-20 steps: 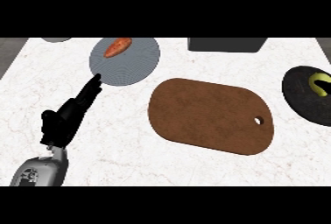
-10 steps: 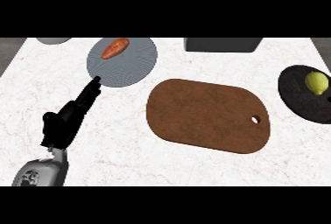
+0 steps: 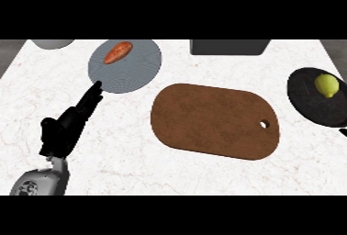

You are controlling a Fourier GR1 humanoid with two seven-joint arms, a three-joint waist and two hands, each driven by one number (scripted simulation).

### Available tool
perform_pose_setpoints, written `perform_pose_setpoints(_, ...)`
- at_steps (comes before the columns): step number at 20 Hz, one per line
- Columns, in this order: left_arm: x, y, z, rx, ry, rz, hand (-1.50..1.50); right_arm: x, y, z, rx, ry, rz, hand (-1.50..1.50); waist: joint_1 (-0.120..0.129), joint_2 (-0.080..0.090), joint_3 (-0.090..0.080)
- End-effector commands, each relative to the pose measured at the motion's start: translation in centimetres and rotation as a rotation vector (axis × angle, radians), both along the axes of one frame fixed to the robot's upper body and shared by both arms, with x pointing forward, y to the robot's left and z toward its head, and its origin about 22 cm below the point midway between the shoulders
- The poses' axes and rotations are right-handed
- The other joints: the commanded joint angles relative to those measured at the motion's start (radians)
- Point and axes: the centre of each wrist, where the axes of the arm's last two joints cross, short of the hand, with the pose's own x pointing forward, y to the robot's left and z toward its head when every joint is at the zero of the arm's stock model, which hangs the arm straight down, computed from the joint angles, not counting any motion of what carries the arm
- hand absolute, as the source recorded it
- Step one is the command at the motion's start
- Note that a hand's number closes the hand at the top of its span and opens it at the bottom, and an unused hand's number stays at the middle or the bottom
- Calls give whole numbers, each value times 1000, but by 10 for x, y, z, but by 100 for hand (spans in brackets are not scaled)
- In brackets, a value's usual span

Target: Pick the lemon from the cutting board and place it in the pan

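Gone since a second ago is the dark shape half hiding the lemon [image 3: 327, 85], which now sits bare in the pan [image 3: 308, 105], past the cutting board [image 3: 213, 120] and well right of the left hand [image 3: 61, 133], whose fingers [image 3: 90, 96] rest straight and empty, likely unneeded.

Cutting board [image 3: 213, 121]: no lettering to be read
Pan [image 3: 315, 109], right of the board: no brand or number legible
Plate [image 3: 130, 74], left of the board: no writing
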Motion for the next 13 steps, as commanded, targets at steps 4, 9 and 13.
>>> perform_pose_setpoints(4,-8,3,-9,9,-10,4,0,-49,-2,-30,3,-33,27,-150,-6,-2,-1)
perform_pose_setpoints(9,-6,6,0,-2,-5,8,0,-57,31,-48,-4,-34,34,-150,-11,-5,-2)
perform_pose_setpoints(13,3,8,3,27,-2,19,0,-62,44,-44,-1,-26,16,-150,-11,-4,-2)
